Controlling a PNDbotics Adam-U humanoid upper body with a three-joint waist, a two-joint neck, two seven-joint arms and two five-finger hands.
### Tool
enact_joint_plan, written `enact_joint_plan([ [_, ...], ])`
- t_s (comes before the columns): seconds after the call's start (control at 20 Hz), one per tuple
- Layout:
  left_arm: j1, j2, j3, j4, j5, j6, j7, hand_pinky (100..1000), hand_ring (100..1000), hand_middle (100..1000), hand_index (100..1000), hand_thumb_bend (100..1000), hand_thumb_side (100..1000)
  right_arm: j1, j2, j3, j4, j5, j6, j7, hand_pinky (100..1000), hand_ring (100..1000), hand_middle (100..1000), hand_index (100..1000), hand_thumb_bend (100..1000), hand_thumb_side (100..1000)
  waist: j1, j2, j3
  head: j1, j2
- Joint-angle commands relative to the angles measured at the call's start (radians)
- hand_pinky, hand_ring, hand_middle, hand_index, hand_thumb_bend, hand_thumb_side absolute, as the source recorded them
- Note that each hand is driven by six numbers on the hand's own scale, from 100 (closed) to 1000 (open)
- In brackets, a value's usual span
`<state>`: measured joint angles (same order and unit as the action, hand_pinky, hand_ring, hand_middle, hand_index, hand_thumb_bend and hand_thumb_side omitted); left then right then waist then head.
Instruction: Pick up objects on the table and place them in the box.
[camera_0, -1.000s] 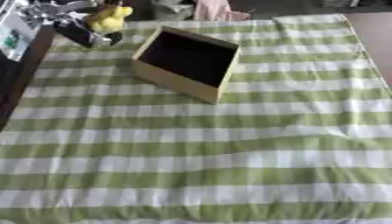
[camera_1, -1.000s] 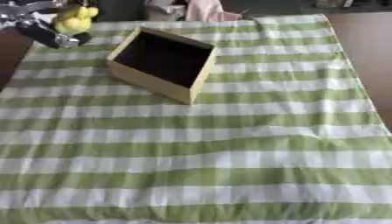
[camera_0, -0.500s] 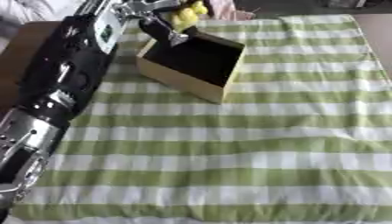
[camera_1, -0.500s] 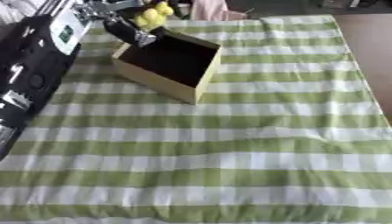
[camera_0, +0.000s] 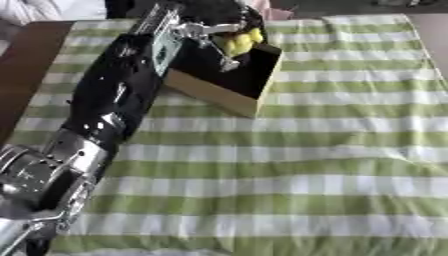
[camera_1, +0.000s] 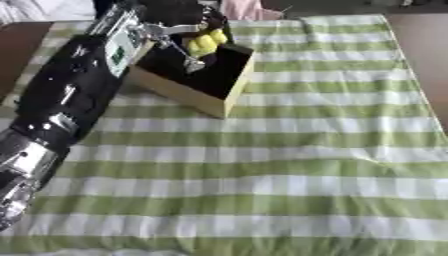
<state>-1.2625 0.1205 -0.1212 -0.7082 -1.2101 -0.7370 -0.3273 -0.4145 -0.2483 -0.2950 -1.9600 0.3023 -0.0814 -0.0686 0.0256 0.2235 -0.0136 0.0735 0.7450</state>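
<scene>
Now farther over the box (camera_0: 229, 95), toward three o'clock of its earlier spot: left hand (camera_0: 213, 35) grasping the yellow object (camera_0: 241, 41) above the dark interior.

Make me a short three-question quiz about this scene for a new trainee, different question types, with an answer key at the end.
1. True or false: the left robot hand holds the yellow object above the box.
2. Multiple choice: what covers the table? A) a plain white sheet B) a green and white checked cloth C) bare wood all over
3. Fill in the blank: the arm reaching to the box enters from the view's ______ side.

Key:
1. True. The fingers curl round the yellow object over the box's dark interior.
2. B.
3. Left. The right robot hand shows in neither view.
</scene>
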Motion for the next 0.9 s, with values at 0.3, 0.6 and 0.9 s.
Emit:
enact_joint_plan([
  [0.3,-0.035,-0.005,0.020,0.035,-0.148,-0.019,0.091,496,735,760,840,171,100,-0.015,-0.005,0.002,-0.012,-0.016,-0.004,0.008,642,717,742,770,100,735,-0.002,-0.013,-0.001,0.004,-0.007],
  [0.6,-0.030,-0.007,0.028,0.027,-0.188,0.000,0.117,553,764,790,882,201,112,-0.013,-0.004,0.001,-0.014,-0.018,-0.003,0.008,641,717,742,770,100,735,-0.001,-0.012,-0.003,0.002,-0.007],
  [0.9,-0.019,-0.010,0.036,0.032,-0.186,0.034,0.121,701,869,841,928,114,182,-0.010,-0.004,-0.002,-0.011,-0.021,-0.002,0.009,641,717,742,771,100,735,-0.003,-0.010,-0.003,0.001,-0.008],
])
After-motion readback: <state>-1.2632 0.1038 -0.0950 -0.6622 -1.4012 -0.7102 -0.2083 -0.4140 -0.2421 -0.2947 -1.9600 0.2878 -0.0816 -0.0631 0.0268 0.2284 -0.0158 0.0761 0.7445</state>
